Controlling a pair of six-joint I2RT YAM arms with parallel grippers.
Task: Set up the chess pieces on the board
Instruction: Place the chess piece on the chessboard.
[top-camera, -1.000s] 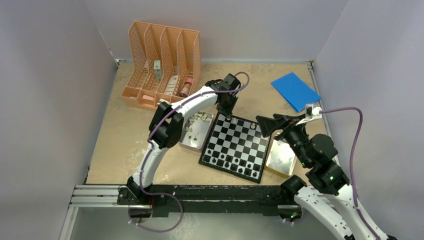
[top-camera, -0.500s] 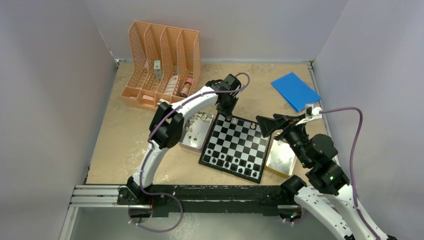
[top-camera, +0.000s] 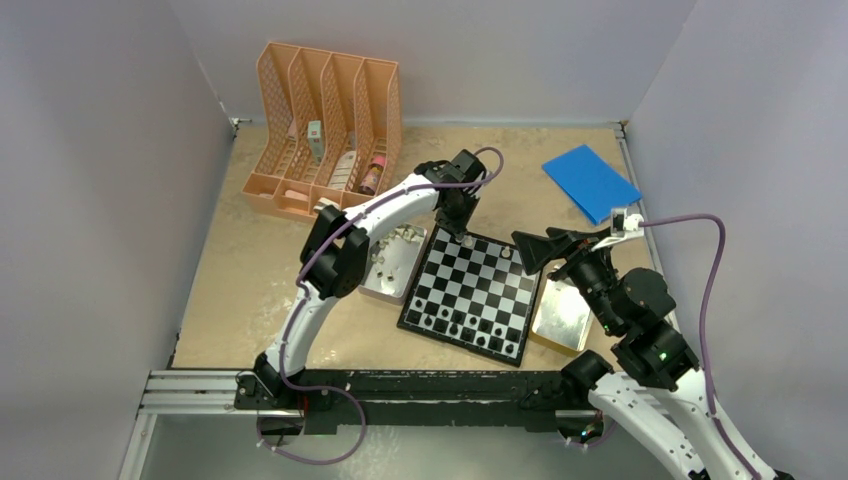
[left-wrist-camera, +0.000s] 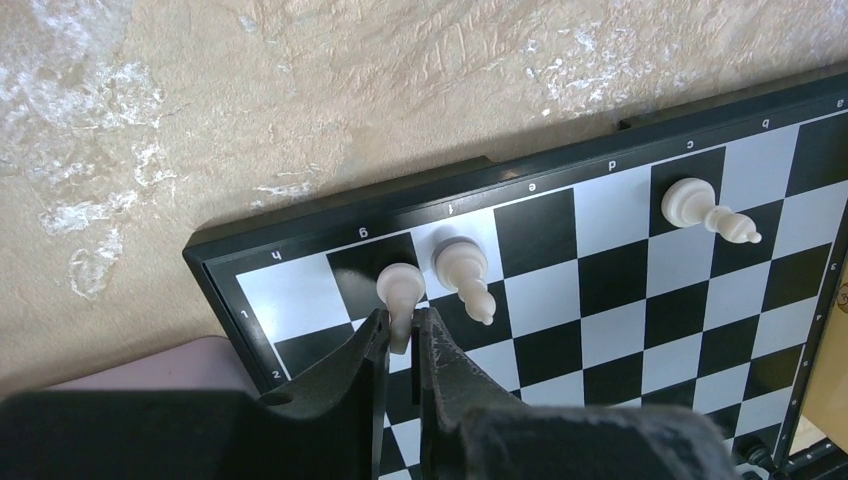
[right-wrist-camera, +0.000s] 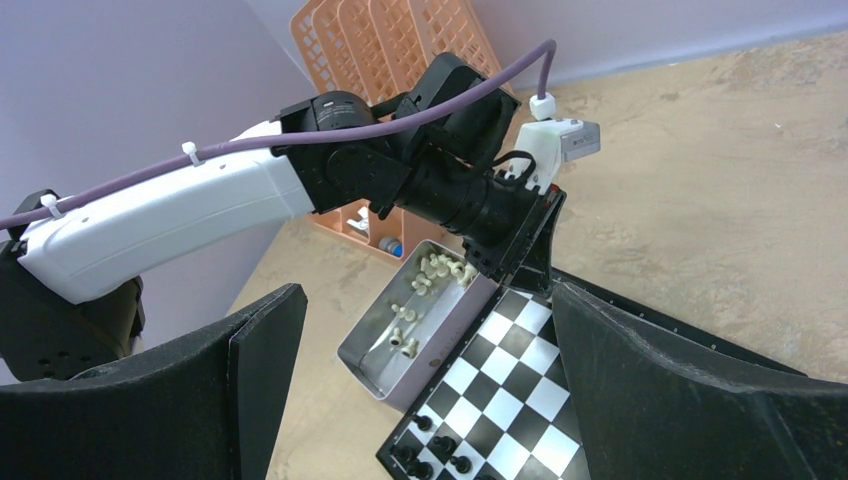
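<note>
The pale piece (left-wrist-camera: 400, 284) stood on the dark square lettered g in the far row of the board (top-camera: 470, 288), one square in from its far left corner. My left pincer (left-wrist-camera: 402, 328) was on it from above. Its jaws were drawn almost together, with only the top of the piece between them, and both fingers (left-wrist-camera: 372, 350) looked to be touching it. On the next square to the right stood a taller pale piece (left-wrist-camera: 462, 265), just beside the one I held. A third pale piece (left-wrist-camera: 688, 203) stood further right in the same row. The black pieces (top-camera: 455, 325) stood along the near side of the board.

Against the board's left side lay a metal tin (top-camera: 383, 290) with loose pale pieces (right-wrist-camera: 430, 275) in it. A second shiny tin (top-camera: 562, 318) lay against the right side.

My right pincer (top-camera: 528, 252) hung above the board's far right corner. Its jaws were spread wide and had hold of nothing.

Beyond the first tin, at the far left of the sandy table (top-camera: 250, 260), stood a peach file organiser (top-camera: 325, 110). A blue sheet (top-camera: 590, 182) lay at the far right, well apart from the board.
</note>
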